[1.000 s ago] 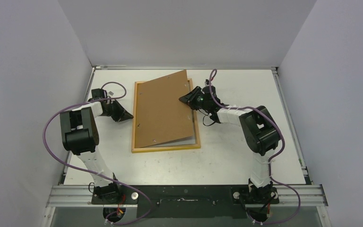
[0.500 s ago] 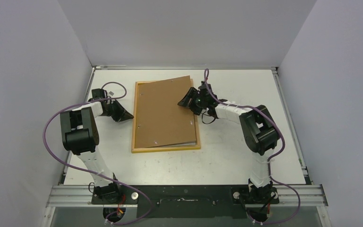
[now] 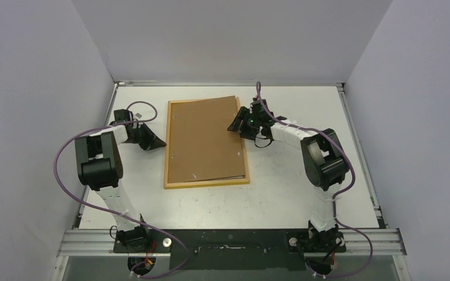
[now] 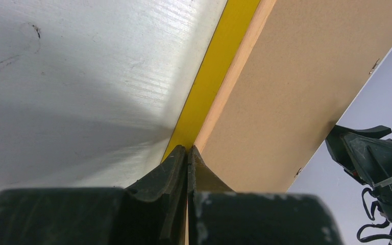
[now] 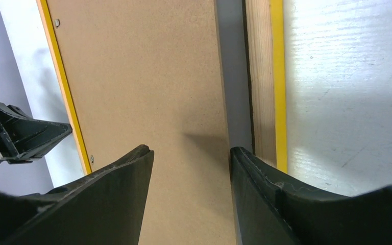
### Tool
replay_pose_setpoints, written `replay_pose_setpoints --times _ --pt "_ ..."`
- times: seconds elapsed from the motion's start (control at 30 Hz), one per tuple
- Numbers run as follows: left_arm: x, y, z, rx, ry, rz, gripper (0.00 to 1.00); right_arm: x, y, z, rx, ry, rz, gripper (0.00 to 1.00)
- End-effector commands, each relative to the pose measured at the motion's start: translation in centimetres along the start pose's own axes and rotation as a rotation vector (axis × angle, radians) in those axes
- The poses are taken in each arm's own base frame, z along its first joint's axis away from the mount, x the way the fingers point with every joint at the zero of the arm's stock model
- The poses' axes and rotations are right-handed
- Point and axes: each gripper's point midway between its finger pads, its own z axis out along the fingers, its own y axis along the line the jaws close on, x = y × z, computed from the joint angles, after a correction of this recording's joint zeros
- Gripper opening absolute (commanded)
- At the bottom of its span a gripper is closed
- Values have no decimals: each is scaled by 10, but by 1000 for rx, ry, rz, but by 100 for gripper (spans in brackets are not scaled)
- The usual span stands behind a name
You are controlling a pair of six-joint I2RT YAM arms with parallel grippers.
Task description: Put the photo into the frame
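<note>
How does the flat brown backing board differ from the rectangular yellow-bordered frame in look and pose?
The brown backing board is plain brown all over; the frame shows a yellow border and light wooden edges. The board is smaller than the frame. The frame lies square; the board is slightly skewed, its far right corner over the frame's far rail. Both are thin rectangles.

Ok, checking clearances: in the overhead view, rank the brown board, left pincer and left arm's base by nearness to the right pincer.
1. Brown board, at its tips.
2. Left pincer, across the board.
3. Left arm's base, near-left edge.
</note>
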Motion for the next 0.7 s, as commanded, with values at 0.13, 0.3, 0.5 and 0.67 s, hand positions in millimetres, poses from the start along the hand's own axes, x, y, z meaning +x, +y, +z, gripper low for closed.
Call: replay_pose_setpoints --times 0.13,0.3,0.5,0.67 --pt "-2 9 9 -44 13 0 0 -15 28 4 -125 -13 -3 55" --pt "-2 8 9 -44 14 -1 0 -19 23 0 -82 -12 -16 59" --pt "-2 8 9 -43 16 1 0 -28 16 -13 7 -13 -74 61" --pt "-3 8 7 -49 14 7 0 -29 8 -26 76 -10 -112 61"
